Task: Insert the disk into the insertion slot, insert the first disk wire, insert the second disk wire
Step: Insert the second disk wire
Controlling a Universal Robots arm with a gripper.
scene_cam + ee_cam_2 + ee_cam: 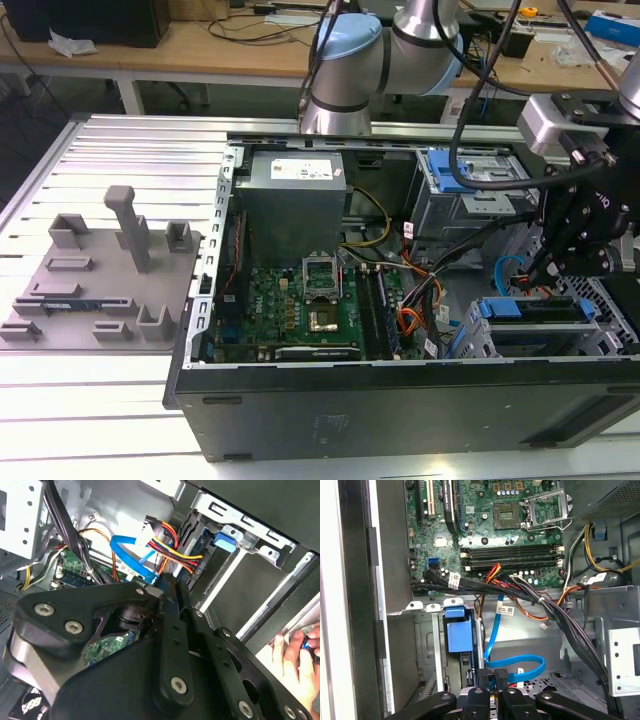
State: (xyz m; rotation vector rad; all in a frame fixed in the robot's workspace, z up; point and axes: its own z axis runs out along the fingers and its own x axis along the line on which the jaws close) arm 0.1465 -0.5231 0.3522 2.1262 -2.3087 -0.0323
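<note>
Matt black metal gripper (pixel 492 692); glossy blue plastic second disk wire (pixel 517 661); dull grey sheet-metal insertion slot (pixel 427 645); ribbed aluminium tabletop (pixel 80 400).

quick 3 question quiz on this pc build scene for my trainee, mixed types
1. True or false: the disk sits in the insertion slot.
2. Which cable loops closest to the gripper? A) the second disk wire B) a yellow ribbon C) a green hose
3. Fill in: in the second wrist view, a person's ___ is in view.
Key: 1 true; 2 A; 3 hand.
</note>
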